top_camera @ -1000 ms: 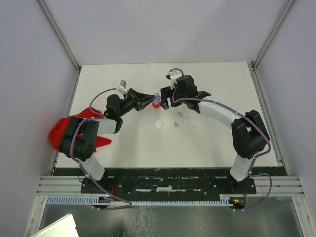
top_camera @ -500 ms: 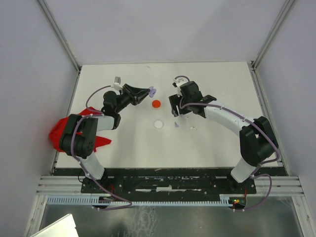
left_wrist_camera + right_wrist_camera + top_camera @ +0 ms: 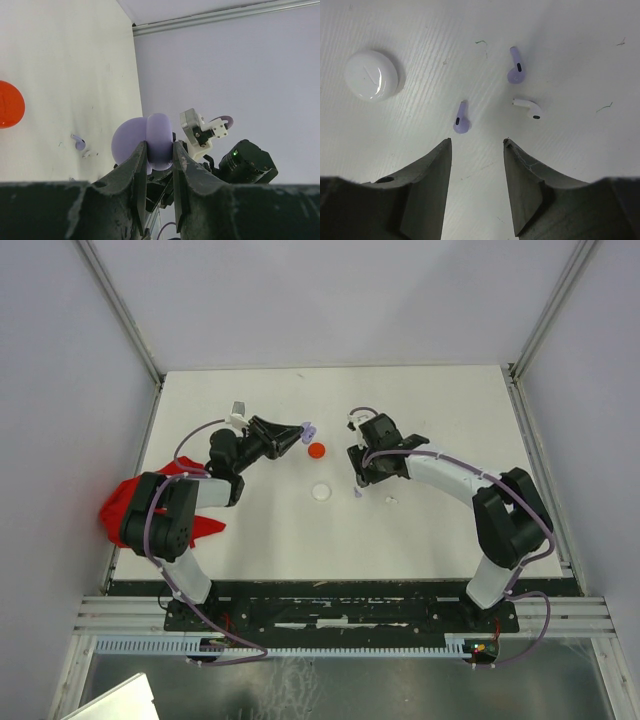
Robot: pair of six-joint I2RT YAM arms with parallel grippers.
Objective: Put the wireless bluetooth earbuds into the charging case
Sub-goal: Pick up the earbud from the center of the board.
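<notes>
My left fingers (image 3: 135,170) are clamped tight on the lilac round plastic charging case (image 3: 160,132). Two rounded lobes of it bulge out beyond the tips, and I cannot tell from here whether its lid is up. From above, the case sits at the end of the left arm, toward the far middle of the white counter (image 3: 250,530) and just beside the flat red round disc (image 3: 316,450), without touching it. My right fingers (image 3: 432,170) stand apart with nothing between them, pointing down at the counter. Just ahead of their tips lies a small lilac stemmed earbud (image 3: 461,119), flat on the surface and roughly in line with the gap. A second lilac earbud (image 3: 517,70) lies farther off to the right in the right wrist view. A white stemmed earbud (image 3: 527,107) sits between that one and the right-hand fingertip. All three are apart from one another, and none is touched by the fingers. A glossy white round disc (image 3: 371,75) rests off to the left of that view, well apart from the earbuds. In the overhead view it lies nearer the arm bases than the red disc. None of the earbuds I can see is in the case. They lie loose on the counter under the right arm, while the case is over on the left arm's side. A crumpled red cloth (image 3: 120,502) lies at the left edge of the counter, beside the left arm.
</notes>
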